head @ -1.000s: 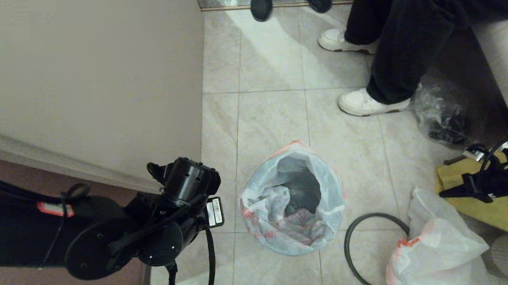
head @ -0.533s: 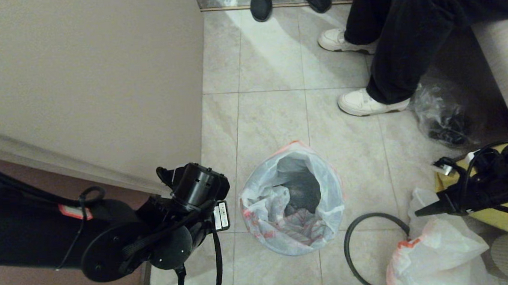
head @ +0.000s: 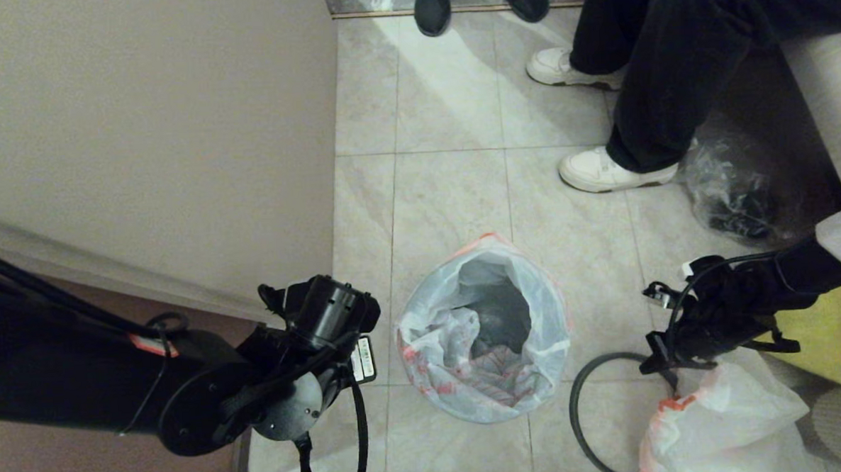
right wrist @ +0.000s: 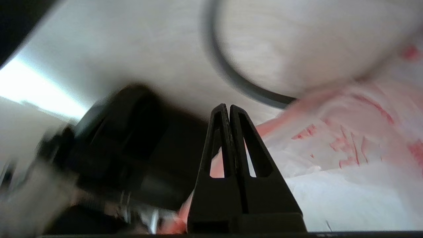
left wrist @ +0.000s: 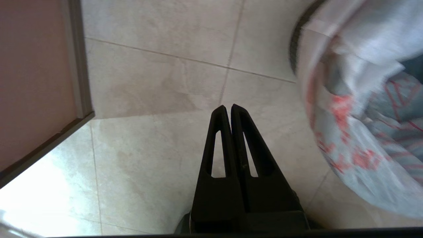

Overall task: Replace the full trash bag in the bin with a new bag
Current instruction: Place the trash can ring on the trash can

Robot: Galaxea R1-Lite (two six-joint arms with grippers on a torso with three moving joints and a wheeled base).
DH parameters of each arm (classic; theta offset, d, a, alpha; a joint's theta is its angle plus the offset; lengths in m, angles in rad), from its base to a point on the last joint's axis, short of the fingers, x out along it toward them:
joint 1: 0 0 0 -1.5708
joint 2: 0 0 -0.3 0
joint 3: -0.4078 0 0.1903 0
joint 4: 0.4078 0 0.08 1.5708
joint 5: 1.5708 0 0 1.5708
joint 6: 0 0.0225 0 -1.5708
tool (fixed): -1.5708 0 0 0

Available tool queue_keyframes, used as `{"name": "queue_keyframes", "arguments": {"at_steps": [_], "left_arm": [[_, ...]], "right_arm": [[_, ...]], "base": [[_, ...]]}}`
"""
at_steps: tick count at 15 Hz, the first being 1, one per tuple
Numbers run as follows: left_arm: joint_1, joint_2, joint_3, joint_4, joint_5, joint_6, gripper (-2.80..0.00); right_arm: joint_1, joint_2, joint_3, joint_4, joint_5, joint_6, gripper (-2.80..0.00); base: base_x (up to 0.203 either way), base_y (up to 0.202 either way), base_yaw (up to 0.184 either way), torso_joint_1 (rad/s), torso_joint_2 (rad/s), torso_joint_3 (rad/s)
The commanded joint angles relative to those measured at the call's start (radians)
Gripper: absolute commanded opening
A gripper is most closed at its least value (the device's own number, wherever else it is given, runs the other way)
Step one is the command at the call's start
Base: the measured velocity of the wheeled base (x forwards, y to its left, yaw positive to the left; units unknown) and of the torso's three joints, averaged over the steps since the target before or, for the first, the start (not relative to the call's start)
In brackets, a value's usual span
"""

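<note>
From my remote station: the bin [head: 486, 403] stands on the tiled floor [head: 454, 192] near the middle of the head view, lined with the new bag [head: 425, 335]; its orange-red hem is folded over the rim and its red print shows inside. The bin's bag-covered side shows in the left wrist view. The grey rim ring [head: 584, 406] is off the bin and lies flat on the tiles just to its right, partly under the full trash bag [head: 719, 421], which sits lumpy on the floor at lower right with its orange-red hem bunched toward the ring. My left gripper [left wrist: 228, 110] hangs over bare tile just left of the bin, fingers pressed together and holding nothing. My right gripper [right wrist: 228, 109] is above the full trash bag's hem beside the ring, fingers likewise pressed together and empty; I cannot tell whether the tips touch the plastic. A yellow bag [head: 833, 338] lies behind the right arm, and a clear glossy bag [head: 731, 194] with dark lumps rests farther back beside a seated person's white shoe [head: 602, 171]. A beige wall [head: 146, 134] fills the left side.
</note>
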Motion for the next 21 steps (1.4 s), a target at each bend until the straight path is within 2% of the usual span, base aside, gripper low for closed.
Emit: {"name": "queue_keyframes", "arguments": {"at_steps": [1, 5, 7, 9, 10, 12, 17, 19, 21], "left_arm": [[0.005, 0.012, 0.000, -0.014, 0.002, -0.004, -2.80], [0.015, 0.021, 0.012, -0.044, 0.005, -0.002, -2.80], [0.031, 0.022, 0.013, -0.044, 0.003, -0.002, -2.80], [0.029, 0.022, 0.011, -0.044, 0.005, -0.001, -2.80], [0.032, 0.021, 0.013, -0.044, 0.005, -0.001, -2.80], [0.031, 0.021, 0.015, -0.044, 0.005, -0.002, -2.80], [0.033, 0.022, 0.022, -0.046, 0.005, -0.002, -2.80], [0.032, 0.024, 0.025, -0.065, 0.005, 0.001, -2.80], [0.032, 0.024, 0.033, -0.078, 0.005, 0.002, -2.80]], "right_arm": [[0.015, 0.113, -0.048, -0.005, -0.106, 0.078, -2.80], [0.012, 0.234, -0.262, 0.023, -0.151, 0.245, -2.80], [0.014, 0.287, -0.409, 0.101, -0.213, 0.348, -2.80], [0.030, 0.326, -0.507, 0.236, -0.257, 0.446, -2.80], [0.058, 0.342, -0.519, 0.258, -0.296, 0.464, 0.00], [0.099, 0.394, -0.556, 0.284, -0.387, 0.527, 0.00], [0.109, 0.435, -0.617, 0.331, -0.408, 0.577, 0.00], [0.106, 0.414, -0.617, 0.330, -0.385, 0.588, 0.00], [0.103, 0.369, -0.617, 0.325, -0.278, 0.631, 0.00]], "base": [[0.000, 0.000, 0.000, 0.000, 0.00, 0.000], [0.000, 0.000, 0.000, 0.000, 0.00, 0.000], [0.000, 0.000, 0.000, 0.000, 0.00, 0.000], [0.000, 0.000, 0.000, 0.000, 0.00, 0.000], [0.000, 0.000, 0.000, 0.000, 0.00, 0.000], [0.000, 0.000, 0.000, 0.000, 0.00, 0.000], [0.000, 0.000, 0.000, 0.000, 0.00, 0.000], [0.000, 0.000, 0.000, 0.000, 0.00, 0.000], [0.000, 0.000, 0.000, 0.000, 0.00, 0.000]]}}
